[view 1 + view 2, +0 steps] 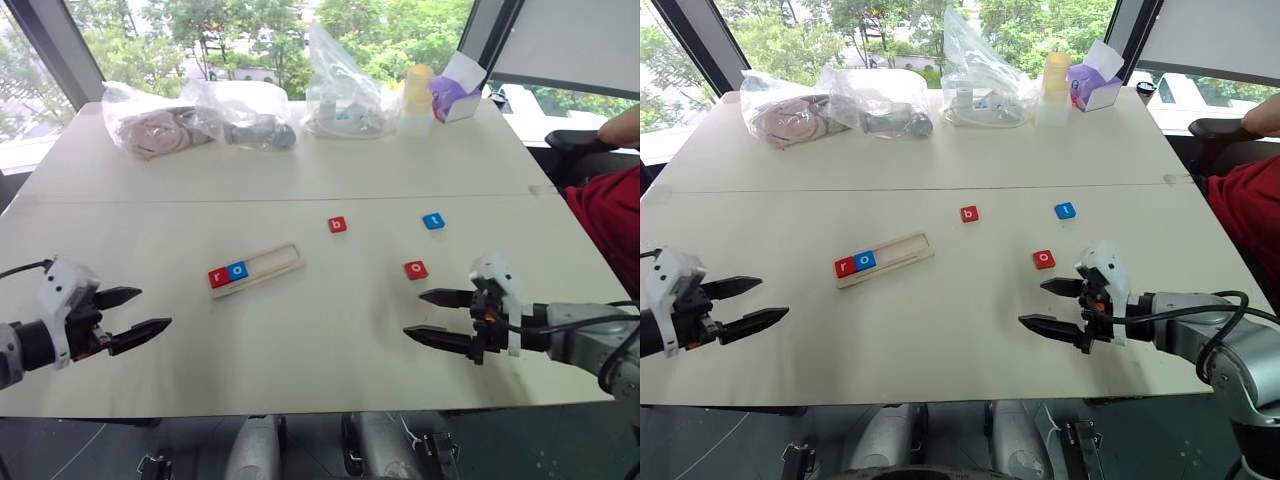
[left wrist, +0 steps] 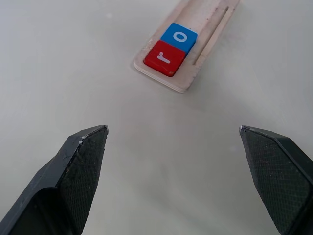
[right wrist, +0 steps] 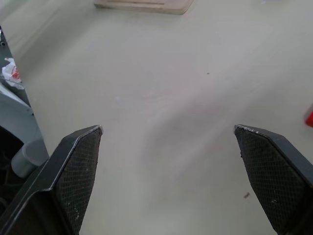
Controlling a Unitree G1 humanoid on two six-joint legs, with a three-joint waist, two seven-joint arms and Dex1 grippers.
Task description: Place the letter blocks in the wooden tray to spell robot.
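Left claw (image 1: 143,312) apart, empty | right claw (image 1: 427,315) apart, empty | wooden tray (image 1: 270,266) holds r (image 1: 218,277), o (image 1: 237,270) | b (image 1: 338,225), t (image 1: 433,221), red o (image 1: 416,270) loose on bench (image 1: 300,350)

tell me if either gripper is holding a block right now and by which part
Nothing is held. The left gripper and right gripper both hang open above the table, with no block between their fingers.

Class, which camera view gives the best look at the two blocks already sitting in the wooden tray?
The left wrist view: the red r block and blue o block are large, their letters readable, at one end of the wooden tray. Both eye views show them small. The right wrist view catches just the tray's edge.
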